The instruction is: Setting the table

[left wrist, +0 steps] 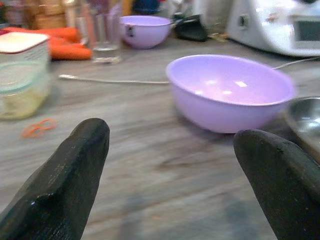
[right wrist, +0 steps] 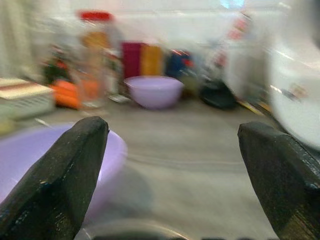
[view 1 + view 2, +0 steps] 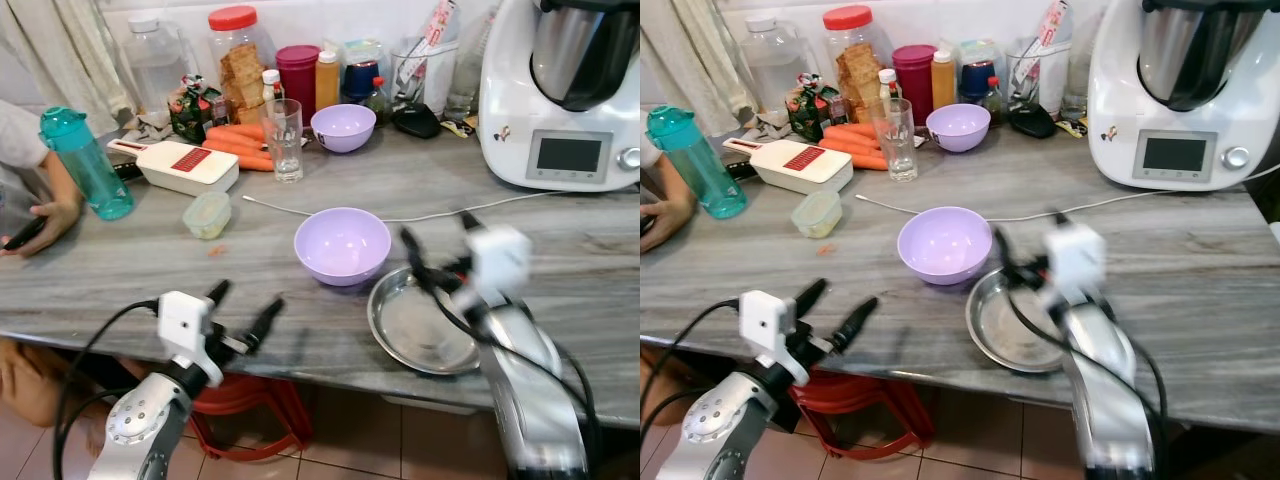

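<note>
Near the counter's [image 3: 150, 270] front edge, a lilac bowl [image 3: 342, 245] is seen touching a steel plate [image 3: 420, 325]. The left gripper [image 3: 243, 312] is held wide open at the front edge, apart from the bowl. The right gripper [image 3: 435, 250], blurred, is spread wide above the plate's back rim. Two lilac bowls are counted, the second bowl [image 3: 343, 127] toward the back edge; one plate.

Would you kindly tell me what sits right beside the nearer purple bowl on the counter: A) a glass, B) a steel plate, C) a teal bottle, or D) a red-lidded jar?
B: the steel plate lies right next to the nearer purple bowl, with the right gripper above its rim.
</note>
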Controlling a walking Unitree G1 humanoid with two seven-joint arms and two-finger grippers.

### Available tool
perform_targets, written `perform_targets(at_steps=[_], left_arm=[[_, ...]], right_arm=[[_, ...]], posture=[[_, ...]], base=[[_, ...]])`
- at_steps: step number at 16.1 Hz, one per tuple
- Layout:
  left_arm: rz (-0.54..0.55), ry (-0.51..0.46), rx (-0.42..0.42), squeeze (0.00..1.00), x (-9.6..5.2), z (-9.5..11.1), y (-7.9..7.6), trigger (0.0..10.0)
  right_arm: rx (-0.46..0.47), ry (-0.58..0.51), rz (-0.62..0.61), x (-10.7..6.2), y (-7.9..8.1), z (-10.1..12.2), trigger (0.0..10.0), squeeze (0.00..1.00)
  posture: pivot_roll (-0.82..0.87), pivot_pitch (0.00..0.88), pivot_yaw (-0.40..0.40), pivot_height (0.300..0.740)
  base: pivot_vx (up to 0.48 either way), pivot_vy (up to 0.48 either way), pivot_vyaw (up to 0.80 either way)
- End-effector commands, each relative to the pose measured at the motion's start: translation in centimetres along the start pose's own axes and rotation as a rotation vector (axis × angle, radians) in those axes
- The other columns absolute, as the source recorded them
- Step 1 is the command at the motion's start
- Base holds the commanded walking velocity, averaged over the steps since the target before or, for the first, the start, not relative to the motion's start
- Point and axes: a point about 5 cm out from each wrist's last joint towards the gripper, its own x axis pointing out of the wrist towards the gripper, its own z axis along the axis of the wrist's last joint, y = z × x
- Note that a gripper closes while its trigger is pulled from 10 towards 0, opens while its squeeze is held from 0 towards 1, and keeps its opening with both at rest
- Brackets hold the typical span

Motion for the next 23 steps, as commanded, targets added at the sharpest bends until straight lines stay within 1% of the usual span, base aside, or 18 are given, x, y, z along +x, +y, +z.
perform_targets(at_steps=[1, 2, 3, 4, 6, 7, 8, 9, 10, 11, 12, 14, 18, 22, 23], left_arm=[[0.066, -0.006, 0.033, 0.0, 0.0, 0.2, 0.9, 10.0], [0.157, -0.01, 0.064, 0.0, -0.1, 0.4, 1.7, 10.0], [0.2, -0.015, 0.075, 0.0, -0.2, 0.4, 2.0, 10.0], [0.265, -0.03, 0.093, 0.0, -0.3, 0.7, 2.6, 10.0], [0.335, -0.034, 0.088, 0.0, -0.4, 0.7, 3.0, 10.0], [0.349, -0.032, 0.087, 0.0, -0.3, 0.7, 3.0, 10.0], [0.341, -0.033, 0.087, 0.0, -0.2, 0.7, 2.6, 10.0], [0.337, -0.033, 0.089, 0.0, -0.1, 0.6, 2.4, 10.0], [0.337, -0.032, 0.092, 0.0, 0.0, 0.6, 2.3, 10.0], [0.341, -0.03, 0.095, 0.0, 0.0, 0.6, 2.3, 10.0], [0.353, -0.022, 0.099, 0.0, 0.0, 0.5, 2.4, 10.0], [0.348, -0.014, 0.098, 0.0, 0.0, 0.3, 2.2, 10.0], [0.344, -0.007, 0.101, 0.0, 0.1, 0.1, 2.1, 10.0], [0.337, -0.001, 0.111, 0.0, 0.2, 0.1, 2.0, 10.0], [0.34, 0.0, 0.115, 0.0, 0.2, 0.1, 2.0, 10.0]], right_arm=[[-0.005, -0.023, -0.06, -0.4, -0.3, 0.7, 10.0, 1.0], [0.015, -0.008, -0.11, -1.6, -0.3, 0.5, 10.0, 1.0], [0.019, -0.002, -0.121, -2.2, 0.0, 0.5, 10.0, 1.0], [0.04, 0.022, -0.142, -3.0, 0.4, 0.3, 10.0, 1.0], [0.037, 0.052, -0.168, -3.9, 0.6, 0.3, 10.0, 1.0], [0.036, 0.056, -0.174, -4.0, 0.7, 0.3, 10.0, 1.0], [0.032, 0.068, -0.19, -4.0, 0.4, 0.3, 10.0, 0.55], [0.031, 0.073, -0.196, -4.0, 0.3, 0.3, 10.0, 0.55], [0.028, 0.08, -0.201, -4.0, 0.2, 0.3, 10.0, 0.13], [0.026, 0.084, -0.2, -3.9, 0.1, 0.3, 10.0, 0.06], [0.029, 0.098, -0.2, -4.0, 0.0, 0.2, 10.0, 0.02], [0.034, 0.104, -0.19, -4.0, 0.1, 0.1, 10.0, 0.0], [0.036, 0.108, -0.185, -4.0, 0.3, 0.1, 10.0, 0.0], [0.04, 0.11, -0.185, -4.0, 0.3, 0.1, 10.0, 0.0], [0.045, 0.112, -0.191, -4.0, 0.3, 0.1, 10.0, 0.0]], posture=[[-0.04, 0.0, 0.102, 0.74], [-0.05, 0.0, 0.104, 0.74], [-0.05, 0.0, 0.104, 0.74], [-0.05, 0.0, 0.105, 0.74], [-0.06, 0.0, 0.105, 0.74], [-0.06, 0.0, 0.105, 0.74], [-0.06, 0.0, 0.099, 0.74], [-0.06, 0.0, 0.099, 0.74], [-0.05, 0.0, 0.095, 0.74], [-0.05, 0.0, 0.094, 0.74], [-0.05, 0.0, 0.09, 0.74], [-0.05, 0.0, 0.087, 0.74], [-0.05, 0.0, 0.088, 0.74], [-0.06, 0.0, 0.09, 0.74], [-0.06, 0.0, 0.09, 0.74]], base=[[0.0, 0.0, 0.0], [0.0, 0.0, 0.0], [0.0, 0.0, 0.0], [0.0, 0.0, 0.0], [0.0, 0.0, 0.0], [0.0, 0.0, 0.0], [0.0, 0.0, 0.0], [0.0, 0.0, 0.0], [0.0, 0.0, -0.41], [0.0, 0.0, -0.58], [0.0, 0.0, -0.8], [0.0, 0.0, -0.8], [-0.06, 0.0, -0.74], [-0.278, 0.0, -0.48], [-0.33, 0.0, 0.0]])
